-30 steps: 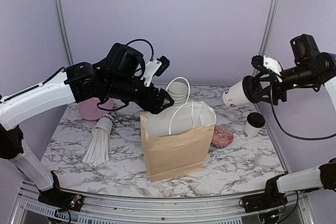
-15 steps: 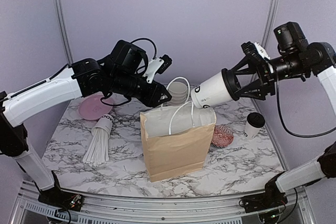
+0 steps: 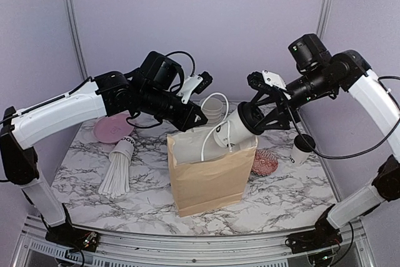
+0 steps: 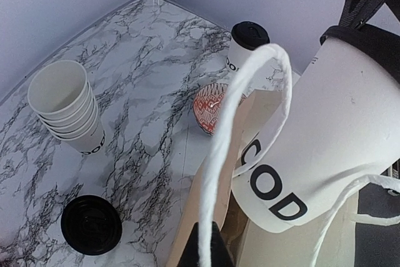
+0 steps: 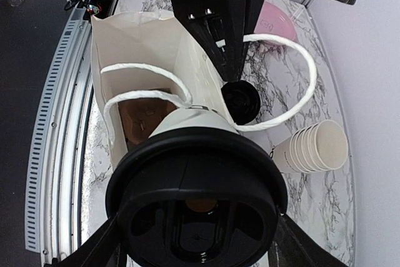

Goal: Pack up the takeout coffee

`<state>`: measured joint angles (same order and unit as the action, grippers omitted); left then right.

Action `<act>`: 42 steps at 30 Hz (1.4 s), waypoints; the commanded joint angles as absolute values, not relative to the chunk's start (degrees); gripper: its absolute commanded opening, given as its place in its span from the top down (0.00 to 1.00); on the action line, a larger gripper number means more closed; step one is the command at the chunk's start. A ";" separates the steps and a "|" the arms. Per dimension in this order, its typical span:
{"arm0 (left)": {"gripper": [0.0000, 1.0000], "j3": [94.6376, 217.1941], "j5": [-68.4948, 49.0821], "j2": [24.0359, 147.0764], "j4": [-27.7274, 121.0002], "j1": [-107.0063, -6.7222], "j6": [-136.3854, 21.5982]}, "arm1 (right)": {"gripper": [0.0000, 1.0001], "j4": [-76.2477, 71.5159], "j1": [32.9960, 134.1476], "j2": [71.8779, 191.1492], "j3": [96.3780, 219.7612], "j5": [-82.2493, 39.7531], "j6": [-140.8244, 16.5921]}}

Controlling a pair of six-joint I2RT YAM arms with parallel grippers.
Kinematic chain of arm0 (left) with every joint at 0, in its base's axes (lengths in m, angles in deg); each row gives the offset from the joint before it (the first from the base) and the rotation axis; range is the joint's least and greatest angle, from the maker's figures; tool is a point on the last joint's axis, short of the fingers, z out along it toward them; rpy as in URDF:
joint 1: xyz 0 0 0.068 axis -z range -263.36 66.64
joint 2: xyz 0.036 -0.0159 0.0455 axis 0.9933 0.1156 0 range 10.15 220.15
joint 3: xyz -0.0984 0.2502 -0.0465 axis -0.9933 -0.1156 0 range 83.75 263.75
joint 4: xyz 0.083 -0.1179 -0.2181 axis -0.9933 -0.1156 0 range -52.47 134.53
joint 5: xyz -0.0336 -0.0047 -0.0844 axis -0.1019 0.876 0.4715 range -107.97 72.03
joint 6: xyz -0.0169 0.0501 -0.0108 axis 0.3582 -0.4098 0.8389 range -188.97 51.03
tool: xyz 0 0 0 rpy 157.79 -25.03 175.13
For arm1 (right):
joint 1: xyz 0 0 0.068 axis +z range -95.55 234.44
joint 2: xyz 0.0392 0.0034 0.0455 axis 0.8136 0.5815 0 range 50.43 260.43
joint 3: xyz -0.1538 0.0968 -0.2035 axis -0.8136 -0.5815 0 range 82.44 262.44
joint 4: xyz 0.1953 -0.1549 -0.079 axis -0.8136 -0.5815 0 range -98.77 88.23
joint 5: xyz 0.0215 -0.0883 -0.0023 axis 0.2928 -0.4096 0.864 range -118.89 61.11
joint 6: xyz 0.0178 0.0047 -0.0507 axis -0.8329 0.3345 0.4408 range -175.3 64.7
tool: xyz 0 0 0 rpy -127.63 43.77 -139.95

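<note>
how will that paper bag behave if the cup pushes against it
Probably floppy: the paper bag looks thin-walled, and the left gripper pinches its top, maybe steadying it. Likely light and apt to tip or slide on the smooth table if the tilted cup presses it.

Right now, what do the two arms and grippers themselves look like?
The left arm and right arm match: white tubular links, black joints and black wrist housings. A loose black cable loops off each wrist, beside a small white camera block. The left gripper and right gripper are black, angular two-finger frames.
</note>
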<state>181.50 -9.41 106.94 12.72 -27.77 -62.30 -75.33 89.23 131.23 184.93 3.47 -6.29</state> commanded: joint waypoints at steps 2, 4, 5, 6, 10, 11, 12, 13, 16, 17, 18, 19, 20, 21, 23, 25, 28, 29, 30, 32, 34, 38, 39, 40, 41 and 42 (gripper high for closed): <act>1.00 183.27 -6.76 105.92 11.80 -27.99 -61.99 | 0.56 -73.25 93.32 132.65 184.75 -1.92 -7.65; 1.00 183.41 -6.05 105.95 11.76 -27.99 -61.91 | 0.56 -72.85 95.01 133.83 184.48 -3.63 -8.02; 1.00 183.48 -5.50 105.88 11.76 -27.94 -61.72 | 0.56 -72.67 95.77 134.49 184.60 -4.28 -8.27; 1.00 183.50 -4.84 105.87 11.77 -27.91 -61.50 | 0.57 -72.51 96.44 135.11 184.71 -4.89 -8.54; 1.00 183.54 -2.51 105.60 11.79 -27.82 -61.03 | 0.57 -71.95 98.44 137.05 185.96 -7.34 -9.10; 1.00 183.51 -2.42 105.37 11.81 -27.84 -61.22 | 0.57 -71.95 98.68 137.39 186.19 -7.78 -9.09; 1.00 183.45 -2.29 105.21 11.81 -27.82 -61.37 | 0.57 -71.94 98.97 137.78 186.24 -8.35 -9.05; 1.00 183.57 -2.39 105.12 11.83 -27.83 -61.66 | 0.57 -71.80 99.25 138.10 186.21 -9.12 -8.94; 1.00 183.89 -2.33 104.93 11.70 -27.82 -62.35 | 0.58 -71.55 99.98 139.18 185.73 -11.31 -8.98; 1.00 184.00 -2.28 104.93 11.69 -27.85 -62.52 | 0.58 -71.58 100.12 139.53 185.82 -11.57 -8.94; 1.00 184.10 -2.20 105.03 11.73 -27.90 -62.64 | 0.58 -71.65 100.25 139.81 185.82 -11.65 -8.94; 1.00 184.19 -2.11 105.06 11.66 -27.88 -62.74 | 0.58 -71.79 100.48 140.04 185.86 -11.66 -8.98; 1.00 184.28 -2.08 105.14 11.61 -27.90 -63.05 | 0.58 -71.87 100.83 140.14 185.88 -11.73 -8.94; 1.00 184.37 -2.12 105.16 11.49 -27.90 -63.28 | 0.58 -71.90 101.22 140.17 185.77 -11.81 -8.89; 1.00 184.70 -2.77 105.28 11.17 -27.90 -63.73 | 0.58 -71.99 102.27 139.90 185.36 -12.07 -8.76; 1.00 184.81 -3.71 105.25 11.11 -27.98 -64.05 | 0.58 -71.94 103.16 139.43 184.55 -12.36 -8.64; 1.00 185.35 -3.90 105.34 11.00 -28.07 -64.26 | 0.58 -72.10 104.41 138.15 182.33 -12.54 -8.18; 1.00 185.61 -3.89 105.52 10.92 -28.08 -64.19 | 0.58 -72.15 104.71 137.58 181.36 -12.66 -8.19; 1.00 185.81 -3.84 105.70 10.80 -28.08 -64.15 | 0.58 -72.09 104.98 137.01 180.45 -12.71 -8.10; 0.95 186.12 -3.86 105.92 10.68 -28.08 -63.85 | 0.58 -72.08 105.30 135.75 178.68 -12.64 -7.87; 0.87 186.22 -3.84 105.98 10.58 -28.08 -63.78 | 0.58 -72.21 105.42 134.33 177.07 -12.14 -7.27; 0.57 186.40 -4.95 104.96 10.40 -28.05 -62.89 | 0.58 -73.27 105.59 132.96 176.06 -10.22 -5.98; 0.54 186.40 -5.66 104.33 10.38 -28.00 -62.65 | 0.58 -73.45 105.87 132.65 175.73 -9.98 -5.70; 0.48 186.48 -6.42 103.51 10.50 -27.99 -62.25 | 0.59 -73.48 106.19 132.11 175.24 -10.10 -5.46; 0.44 186.47 -6.87 102.70 10.44 -27.91 -61.82 | 0.59 -73.26 106.57 131.56 174.53 -10.49 -5.20; 0.42 186.52 -7.03 101.82 10.44 -27.91 -61.53 | 0.59 -72.92 106.95 130.99 173.85 -10.97 -5.00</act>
<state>185.00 -4.97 106.35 11.58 -27.86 -62.49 -72.79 105.36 133.59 175.23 -11.41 -6.62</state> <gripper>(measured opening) 0.538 0.699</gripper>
